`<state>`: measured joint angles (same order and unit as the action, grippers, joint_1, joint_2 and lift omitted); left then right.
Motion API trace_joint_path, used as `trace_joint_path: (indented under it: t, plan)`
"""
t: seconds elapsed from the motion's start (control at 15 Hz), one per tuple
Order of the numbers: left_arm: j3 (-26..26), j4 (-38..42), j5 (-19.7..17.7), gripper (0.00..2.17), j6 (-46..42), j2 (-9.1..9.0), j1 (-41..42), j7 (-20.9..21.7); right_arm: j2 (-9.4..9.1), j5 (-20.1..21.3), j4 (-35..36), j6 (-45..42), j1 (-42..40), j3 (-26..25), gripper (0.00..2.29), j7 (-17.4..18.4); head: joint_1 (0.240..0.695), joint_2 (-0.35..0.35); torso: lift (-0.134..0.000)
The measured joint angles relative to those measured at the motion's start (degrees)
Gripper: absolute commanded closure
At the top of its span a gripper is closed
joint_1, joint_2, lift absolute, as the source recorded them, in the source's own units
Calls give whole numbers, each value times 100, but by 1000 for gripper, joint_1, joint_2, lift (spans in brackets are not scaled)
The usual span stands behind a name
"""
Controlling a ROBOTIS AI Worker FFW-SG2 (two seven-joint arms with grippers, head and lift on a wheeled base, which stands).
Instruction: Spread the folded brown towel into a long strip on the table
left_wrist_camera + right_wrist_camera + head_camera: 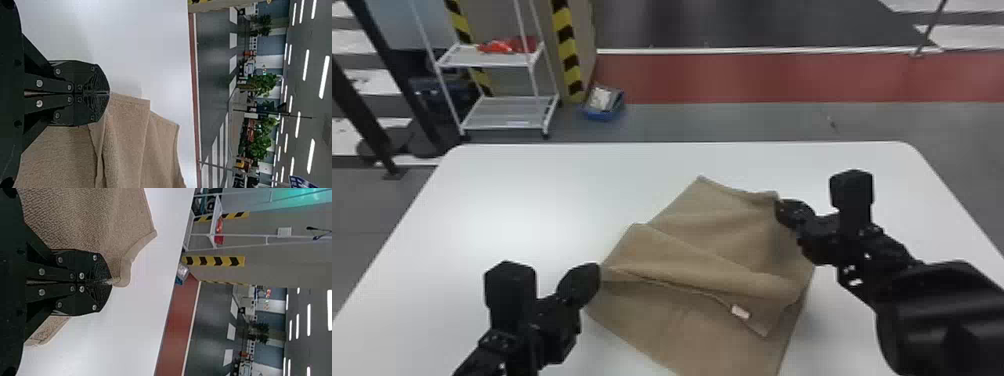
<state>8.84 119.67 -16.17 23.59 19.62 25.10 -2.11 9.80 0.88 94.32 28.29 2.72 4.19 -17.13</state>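
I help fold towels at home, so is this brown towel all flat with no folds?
No, the towel has a folded flap lying across its middle, with a small pale tag near the flap's edge.

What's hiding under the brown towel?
The brown towel lies over the white table, which shows past its sides. The towel covers whatever is right beneath, so I can't see if anything is hiding there.

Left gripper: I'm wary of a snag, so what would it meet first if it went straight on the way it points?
Most likely the brown towel: its edge lies right at the fingers of the left gripper, though depth beyond is unclear.
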Motion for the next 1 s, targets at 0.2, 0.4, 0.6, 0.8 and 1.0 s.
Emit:
trace_joint_path:
  t: [0.2, 0.4, 0.6, 0.8, 1.0]
  plan:
    - [25, -8, 1, 1379, -7, -17, -2, 20, 29, 71, 609, 207, -682, -422, 1457, 150, 695, -68, -123]
    - [55, -24, 15, 1379, -7, -32, -16, 9, 22, -34, 1238, 308, -1253, -786, 566, 369, 695, -116, -123]
    - [57, -23, 24, 1379, -7, -19, -2, 0, 13, -86, 1830, 408, -1616, -988, 167, 714, 695, -148, -123]
    - [100, -17, 38, 1379, -7, -30, -23, 4, 0, -14, 1793, 448, -1365, -904, 90, 927, 695, -154, -123]
    - [116, -5, 62, 1379, 12, -20, -32, -15, 1, 13, 938, 283, -580, -689, 286, 911, 695, -140, -123]
